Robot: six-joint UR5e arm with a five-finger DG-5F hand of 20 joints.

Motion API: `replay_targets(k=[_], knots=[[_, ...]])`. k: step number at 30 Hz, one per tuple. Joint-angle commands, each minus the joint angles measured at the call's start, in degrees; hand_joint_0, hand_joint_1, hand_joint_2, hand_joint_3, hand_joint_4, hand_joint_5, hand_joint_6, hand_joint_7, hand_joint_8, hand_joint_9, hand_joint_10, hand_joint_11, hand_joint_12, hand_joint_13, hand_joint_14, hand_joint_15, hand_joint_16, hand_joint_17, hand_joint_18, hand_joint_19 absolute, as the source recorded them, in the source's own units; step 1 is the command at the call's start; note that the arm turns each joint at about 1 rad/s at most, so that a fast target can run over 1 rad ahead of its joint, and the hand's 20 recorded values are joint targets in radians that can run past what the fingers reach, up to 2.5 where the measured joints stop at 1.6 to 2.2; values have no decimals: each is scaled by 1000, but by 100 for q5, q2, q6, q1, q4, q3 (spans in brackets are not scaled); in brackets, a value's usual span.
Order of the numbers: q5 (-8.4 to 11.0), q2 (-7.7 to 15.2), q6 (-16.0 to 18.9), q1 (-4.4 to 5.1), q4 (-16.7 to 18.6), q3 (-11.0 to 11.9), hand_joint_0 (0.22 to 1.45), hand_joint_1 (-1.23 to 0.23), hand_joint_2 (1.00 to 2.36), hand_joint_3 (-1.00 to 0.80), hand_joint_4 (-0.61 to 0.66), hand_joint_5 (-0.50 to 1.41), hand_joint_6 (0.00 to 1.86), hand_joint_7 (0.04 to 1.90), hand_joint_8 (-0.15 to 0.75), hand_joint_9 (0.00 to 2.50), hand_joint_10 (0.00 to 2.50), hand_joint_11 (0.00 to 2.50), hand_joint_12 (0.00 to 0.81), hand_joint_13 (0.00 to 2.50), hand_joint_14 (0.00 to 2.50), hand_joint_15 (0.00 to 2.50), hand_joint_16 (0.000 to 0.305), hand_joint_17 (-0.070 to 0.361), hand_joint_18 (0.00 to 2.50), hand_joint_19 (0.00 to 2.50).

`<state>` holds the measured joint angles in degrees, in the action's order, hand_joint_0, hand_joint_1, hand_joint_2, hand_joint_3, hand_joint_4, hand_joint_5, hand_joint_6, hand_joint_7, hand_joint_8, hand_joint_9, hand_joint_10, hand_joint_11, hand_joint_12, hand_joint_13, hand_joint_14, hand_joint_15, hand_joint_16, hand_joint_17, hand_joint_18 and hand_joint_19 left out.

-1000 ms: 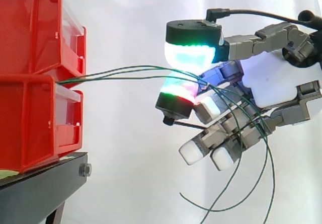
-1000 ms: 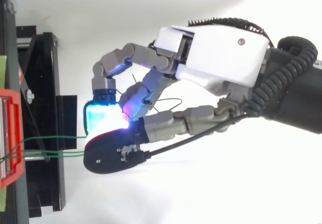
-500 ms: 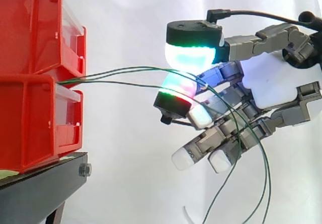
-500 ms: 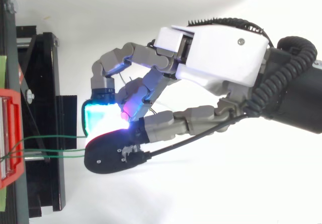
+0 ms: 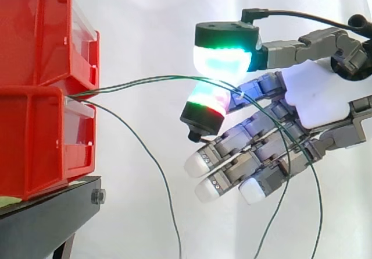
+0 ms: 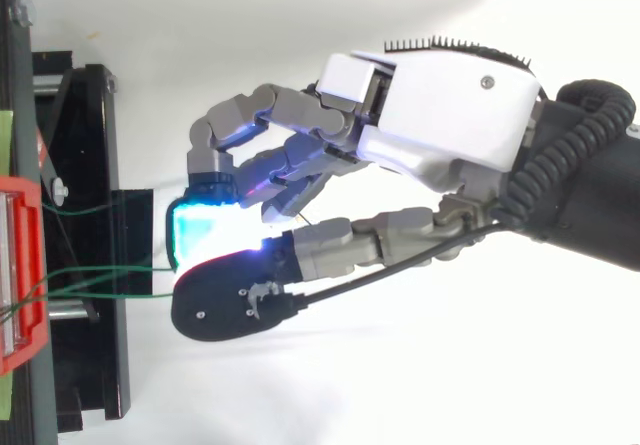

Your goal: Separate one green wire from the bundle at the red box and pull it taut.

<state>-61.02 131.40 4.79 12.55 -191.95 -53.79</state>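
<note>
2 bins sit stacked at the left, the upper bin [image 5: 40, 32] on the lower bin [image 5: 40, 142], both on the stand [image 5: 46, 218], with the curtain [image 5: 145, 14] behind. The hand [image 5: 319, 96] is at the right, well apart from them. From between the bins the upper wires [image 5: 151, 80] run right, pass between 2 pads [image 5: 224, 61], cross the fingers and hang below. The lower wire [image 5: 148, 151] drops between bins and hand.

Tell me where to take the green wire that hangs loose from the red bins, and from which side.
Take the loose wire on its sloping stretch just beyond the red bins, probably from below, on the hand's side. There it hangs clear of the two upper wires pinched in the hand; lower down it dangles free.
</note>
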Motion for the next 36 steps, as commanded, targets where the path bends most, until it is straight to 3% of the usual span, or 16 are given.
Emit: replay_targets(k=[1,15,18,24,29,32,36], knots=[[2,0,180,10,-35,0,592,-828,1011,-115,-46,-84,830,1300,278,641,0,0,385,410,4,125,61,137,589,452],[99,0,611,37,-26,0,585,-818,1013,-126,-14,-87,830,1297,276,653,0,12,386,408,5,134,61,136,564,469],[116,0,637,37,-35,0,577,-761,1015,-189,57,-102,844,1293,287,738,4,112,375,426,6,165,58,131,534,494],[108,0,637,37,-17,-61,571,-724,1018,-192,71,-112,857,1290,291,819,9,237,377,478,9,222,57,127,520,526],[99,0,637,37,0,-246,579,-739,1015,-132,84,-95,865,1278,343,929,10,256,424,567,8,211,66,148,621,485],[99,0,672,45,202,-369,579,-745,1012,-106,104,-83,863,1293,387,1013,8,218,466,659,7,196,74,167,718,439],[116,0,663,37,334,-377,582,-751,1007,-89,103,-76,862,1302,426,1073,8,212,512,753,7,194,80,181,797,422]])
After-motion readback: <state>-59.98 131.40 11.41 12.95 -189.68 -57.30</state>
